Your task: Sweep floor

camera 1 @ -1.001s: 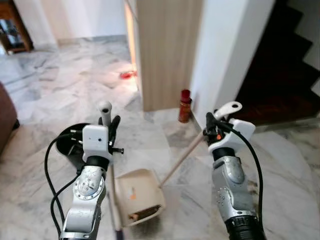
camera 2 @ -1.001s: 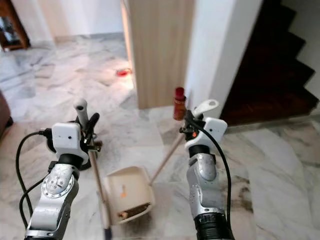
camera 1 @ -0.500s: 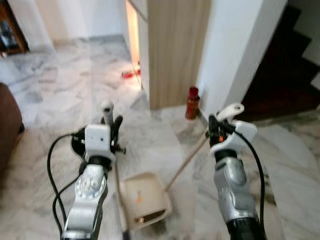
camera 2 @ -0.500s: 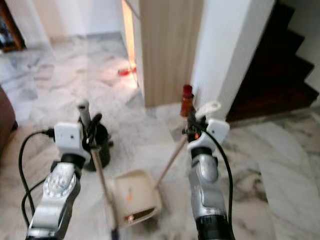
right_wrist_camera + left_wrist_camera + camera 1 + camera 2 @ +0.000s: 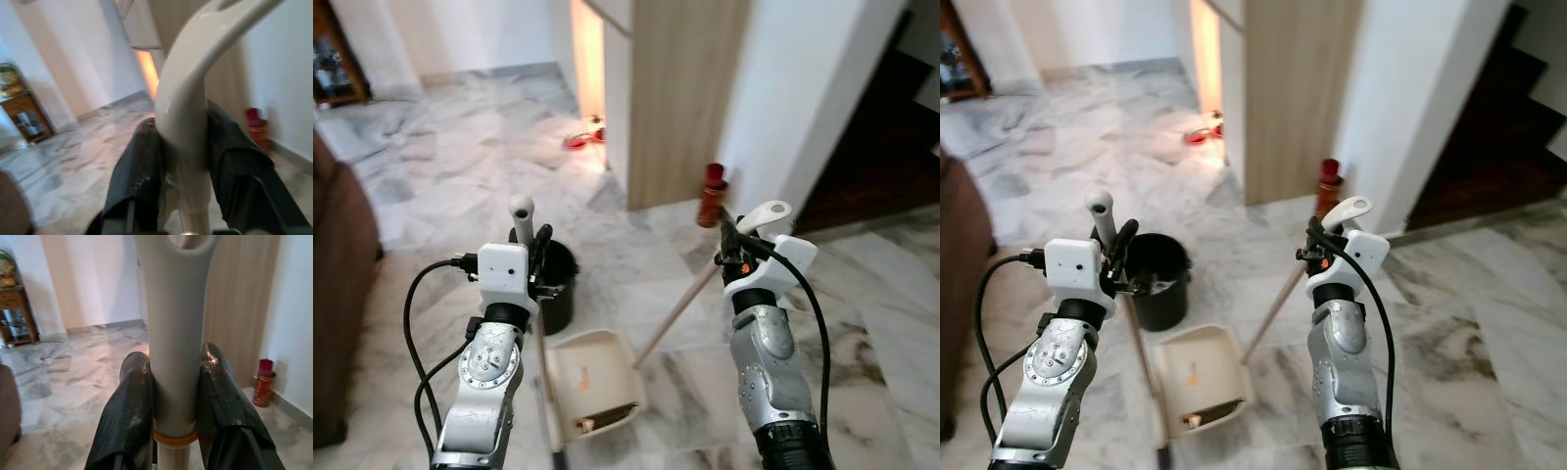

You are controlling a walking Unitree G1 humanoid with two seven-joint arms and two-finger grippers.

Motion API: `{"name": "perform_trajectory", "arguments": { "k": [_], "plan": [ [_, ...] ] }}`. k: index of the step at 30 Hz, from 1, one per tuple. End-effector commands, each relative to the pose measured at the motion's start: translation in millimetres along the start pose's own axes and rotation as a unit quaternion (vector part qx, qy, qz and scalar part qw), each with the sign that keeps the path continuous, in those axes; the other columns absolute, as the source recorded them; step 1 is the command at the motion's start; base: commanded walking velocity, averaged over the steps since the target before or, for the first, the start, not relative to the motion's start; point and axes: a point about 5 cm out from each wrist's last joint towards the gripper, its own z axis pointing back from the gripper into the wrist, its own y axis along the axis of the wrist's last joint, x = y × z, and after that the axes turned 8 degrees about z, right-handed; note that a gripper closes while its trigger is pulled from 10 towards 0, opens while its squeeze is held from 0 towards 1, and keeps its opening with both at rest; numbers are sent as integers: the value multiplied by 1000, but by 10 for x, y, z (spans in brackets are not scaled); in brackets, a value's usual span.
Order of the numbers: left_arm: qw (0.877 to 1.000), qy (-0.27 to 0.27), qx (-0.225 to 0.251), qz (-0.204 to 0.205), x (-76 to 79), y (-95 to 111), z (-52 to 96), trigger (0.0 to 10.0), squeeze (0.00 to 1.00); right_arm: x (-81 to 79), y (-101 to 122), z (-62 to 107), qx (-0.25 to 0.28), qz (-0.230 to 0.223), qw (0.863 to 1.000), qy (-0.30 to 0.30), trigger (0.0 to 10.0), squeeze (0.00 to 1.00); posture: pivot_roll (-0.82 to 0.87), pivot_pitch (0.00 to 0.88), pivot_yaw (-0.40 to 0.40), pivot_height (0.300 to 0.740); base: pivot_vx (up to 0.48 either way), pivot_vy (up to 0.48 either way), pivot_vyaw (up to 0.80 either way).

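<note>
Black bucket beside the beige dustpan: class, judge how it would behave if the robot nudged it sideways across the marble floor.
The black bucket looks like thin plastic and holds only some greyish litter, so probably light. On the polished marble floor it would likely slide easily. Its squat, wide shape suggests sliding rather than tipping.

Bright, even daylight across the pale marble floor [image 5: 440, 186], with a warm orange glow spilling from the gap beside the wooden panel [image 5: 680, 98] and a deep dim patch over the staircase [image 5: 881, 147] at far right. Sharp enough in both eye views, soft shadows under the black bin [image 5: 553, 284] and dustpan [image 5: 597, 382], faint sheen on the tiles. Crisp in the left wrist view on the handle [image 5: 177, 333], but smeared by motion blur in the right wrist view, background washed out and hazy.
</note>
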Motion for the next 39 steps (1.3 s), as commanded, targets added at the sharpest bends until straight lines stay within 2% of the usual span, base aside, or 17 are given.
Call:
{"name": "perform_trajectory", "arguments": {
  "k": [1, 10, 13, 18, 19, 23, 27, 28, 32, 34, 39],
  "plan": [
    [1000, -11, 24, -9, 53, 103, -30, 10000, 0, -6, 115, -43, 25, -28, 999, -2, 10000, 0, -29, 27, 16, 740, 0, 416, 0],
    [999, -8, 26, -23, 40, 109, -16, 10000, 0, -11, 148, -60, 33, -25, 999, -5, 10000, 0, -25, 21, 17, 740, 0, 81, 0],
    [997, -16, 32, -61, 24, 122, 28, 10000, 0, -13, 183, -68, 43, -21, 999, -5, 10000, 0, -25, 11, 20, 740, 0, 0, 0],
    [995, -6, 33, -89, -26, 110, 108, 10000, 0, -17, 232, -78, 54, -17, 998, -6, 10000, 0, -21, 1, 20, 740, 0, 0, 0],
    [993, -11, 19, -112, -53, 49, 156, 10000, 0, -2, 268, -90, 60, -21, 998, -12, 10000, 0, -14, 0, 18, 740, 0, 0, 0],
    [992, -14, 17, -128, -73, 25, 190, 10000, 0, -2, 305, -102, 68, -19, 997, -14, 10000, 0, -14, 0, 17, 740, 0, 0, 0],
    [989, 8, 14, -147, -160, 0, 223, 10000, 0, -27, 450, -159, 92, -23, 995, -24, 10000, 0, -6, 0, 12, 740, 0, 0, 0],
    [986, 6, 12, -164, -174, -24, 226, 10000, 0, -41, 532, -187, 106, -26, 994, -27, 10000, 0, -9, 4, 12, 740, 0, 0, 0],
    [986, 15, 7, -165, -197, -55, 249, 10000, 0, -72, 654, -202, 128, -37, 991, -26, 10000, 0, -9, 16, 10, 740, 0, 0, 0],
    [986, 11, -8, -164, -193, -116, 286, 10000, 0, -100, 778, -200, 156, -39, 987, -22, 10000, 0, -5, 21, 8, 740, 0, 0, 0],
    [987, 4, -13, -159, -172, -154, 322, 10000, 0, -133, 888, -222, 180, -41, 983, -15, 10000, 0, -6, 24, 10, 740, 0, 0, 0]
  ]
}}
